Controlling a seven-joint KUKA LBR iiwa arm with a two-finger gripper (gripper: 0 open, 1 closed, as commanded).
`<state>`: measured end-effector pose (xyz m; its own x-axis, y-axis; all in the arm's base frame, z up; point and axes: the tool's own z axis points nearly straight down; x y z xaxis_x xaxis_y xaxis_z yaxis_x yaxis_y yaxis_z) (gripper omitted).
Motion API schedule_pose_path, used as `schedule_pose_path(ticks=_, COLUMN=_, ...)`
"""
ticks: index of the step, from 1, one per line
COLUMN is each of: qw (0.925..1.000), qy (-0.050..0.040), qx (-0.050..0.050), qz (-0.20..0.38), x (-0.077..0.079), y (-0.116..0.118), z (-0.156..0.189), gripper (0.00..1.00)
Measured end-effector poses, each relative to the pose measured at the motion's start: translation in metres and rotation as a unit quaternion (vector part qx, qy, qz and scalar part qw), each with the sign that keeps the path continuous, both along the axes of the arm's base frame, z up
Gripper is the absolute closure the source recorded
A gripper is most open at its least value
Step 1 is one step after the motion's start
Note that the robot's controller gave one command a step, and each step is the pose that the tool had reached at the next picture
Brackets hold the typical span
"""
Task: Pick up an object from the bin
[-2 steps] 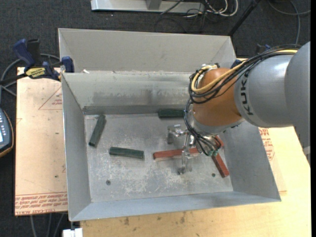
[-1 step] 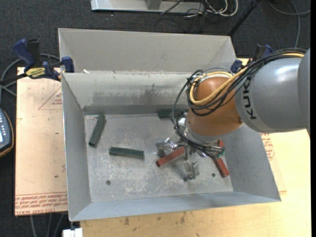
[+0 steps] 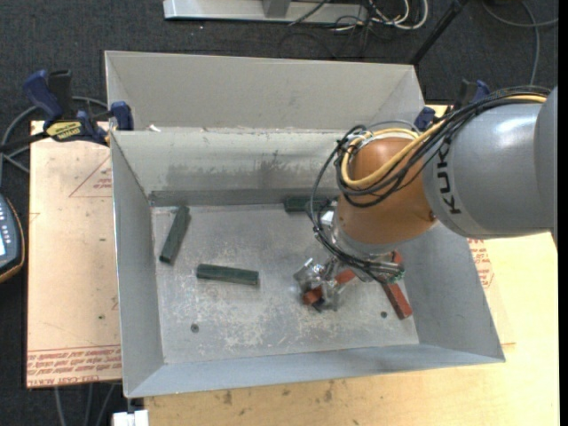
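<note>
My gripper (image 3: 318,282) is low over the bin's floor, right of the middle, below the arm's orange cover. A small red block (image 3: 311,299) lies right at its tip, partly hidden by it; whether it is gripped I cannot tell. A second red piece (image 3: 345,276) shows just right of the gripper. A longer red bar (image 3: 398,298) lies slanted a little further right, near the bin's right wall.
A dark green bar (image 3: 227,275) lies flat left of the gripper. A grey-green bar (image 3: 174,234) lies slanted by the left wall. Another dark green block (image 3: 298,205) sits at the back wall, partly behind the arm.
</note>
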<state>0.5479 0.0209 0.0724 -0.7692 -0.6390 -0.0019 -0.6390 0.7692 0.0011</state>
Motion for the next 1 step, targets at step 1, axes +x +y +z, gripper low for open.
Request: schedule_pose_path(ticks=1, qw=0.9999, qy=-0.0039, qx=-0.002, qz=0.015, x=-0.0182, y=-0.071, z=0.1201, gripper=1.0)
